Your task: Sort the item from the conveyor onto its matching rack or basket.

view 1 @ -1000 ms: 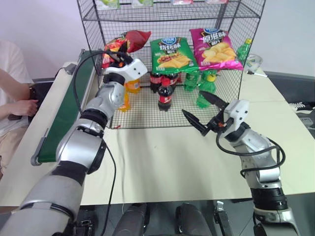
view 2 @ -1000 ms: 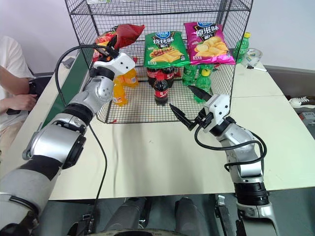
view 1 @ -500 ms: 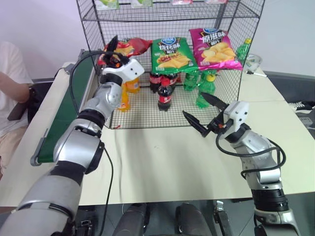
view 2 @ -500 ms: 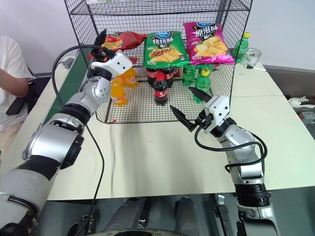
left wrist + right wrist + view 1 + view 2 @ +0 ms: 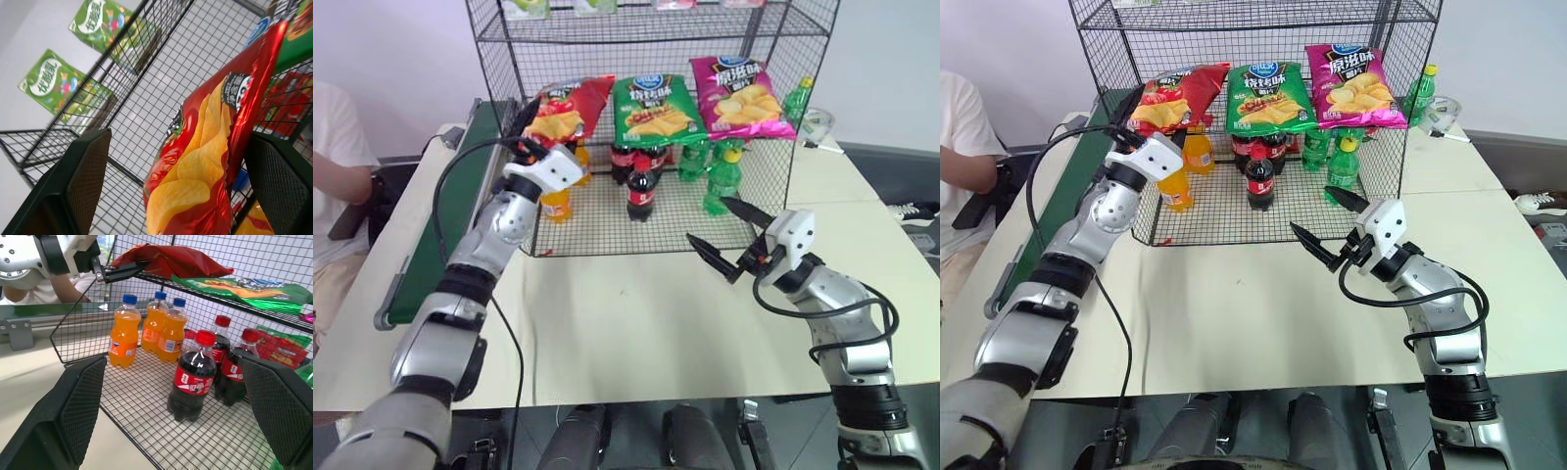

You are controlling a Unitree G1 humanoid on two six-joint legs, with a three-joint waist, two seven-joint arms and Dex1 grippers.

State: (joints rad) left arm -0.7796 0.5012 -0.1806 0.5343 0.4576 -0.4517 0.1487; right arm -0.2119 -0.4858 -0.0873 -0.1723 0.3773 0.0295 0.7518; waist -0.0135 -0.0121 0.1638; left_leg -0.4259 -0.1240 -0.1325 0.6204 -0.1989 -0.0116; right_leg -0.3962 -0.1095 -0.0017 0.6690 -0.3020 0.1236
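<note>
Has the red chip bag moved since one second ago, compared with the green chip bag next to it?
Yes. The red chip bag, earlier bunched up in the left gripper, now lies spread on the rack shelf beside the green chip bag.

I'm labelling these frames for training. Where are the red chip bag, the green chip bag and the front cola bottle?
red chip bag (image 5: 1175, 98), right eye view, on its pictured yellow chips.
green chip bag (image 5: 1268, 96), right eye view, middle of its front.
front cola bottle (image 5: 641, 195), left eye view, on its red label.

A red chip bag (image 5: 210, 161) lies on the wire rack (image 5: 146, 93), between the left gripper's (image 5: 178, 186) spread fingers (image 5: 83, 181), just released. Green boxes (image 5: 63, 85) sit on the tier above.
</note>
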